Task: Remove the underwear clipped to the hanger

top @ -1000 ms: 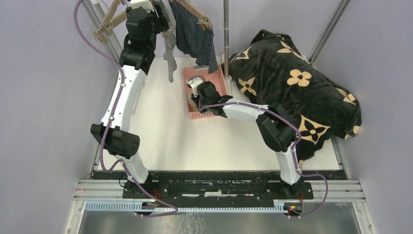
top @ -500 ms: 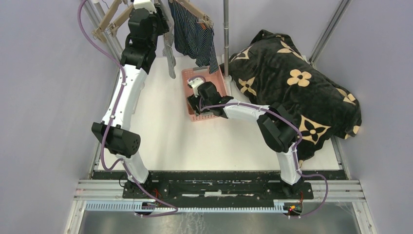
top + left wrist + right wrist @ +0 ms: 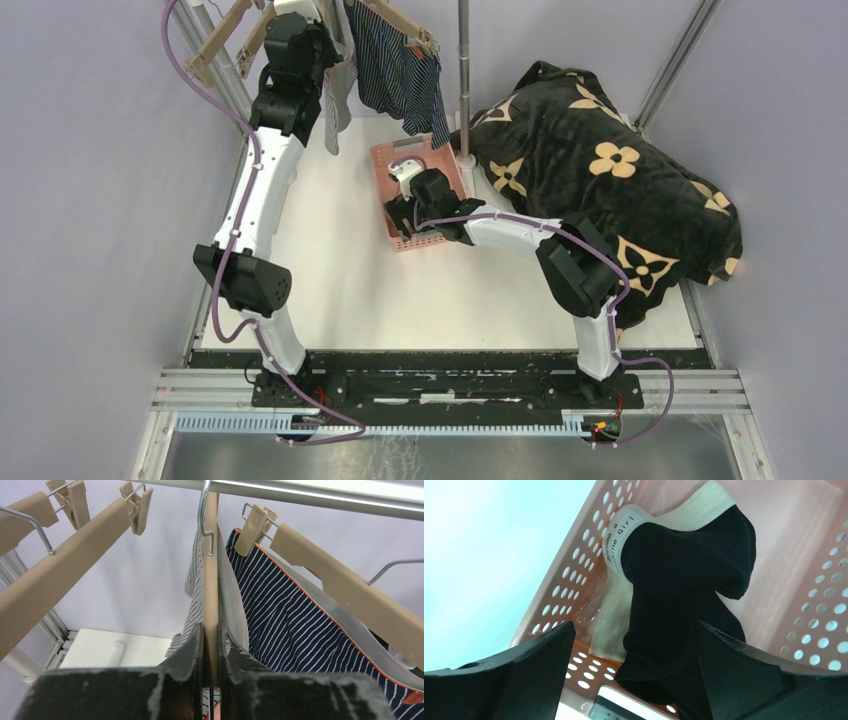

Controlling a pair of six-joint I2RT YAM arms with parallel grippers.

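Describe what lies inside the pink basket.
A black underwear garment with a cream waistband lies in the pink basket. Anything beneath it is hidden; the right fingers cover some floor.

The white surface (image 3: 330,260) carries a pink basket (image 3: 384,180) toward its far side and, just beside it on the right, a big black blanket (image 3: 600,170) with tan flowers.

- Navy cloth underwear with thin white stripes (image 3: 300,630): orange edging along the top hem.
- Grey-and-white fine-striped cloth underwear (image 3: 194,595): narrow stripes, no other colour seen.
- Plain black cloth underwear (image 3: 684,595): cream waistband with dark lettering.
- Pink perforated plastic basket (image 3: 574,580): pink with grey-and-white handles, rows of round holes.
- Tan wooden hanger (image 3: 210,595): plain tan, silver wire hook.
- Large black plush blanket (image 3: 640,200): tan flower marks.
- Flat white worktop (image 3: 330,270): plain.
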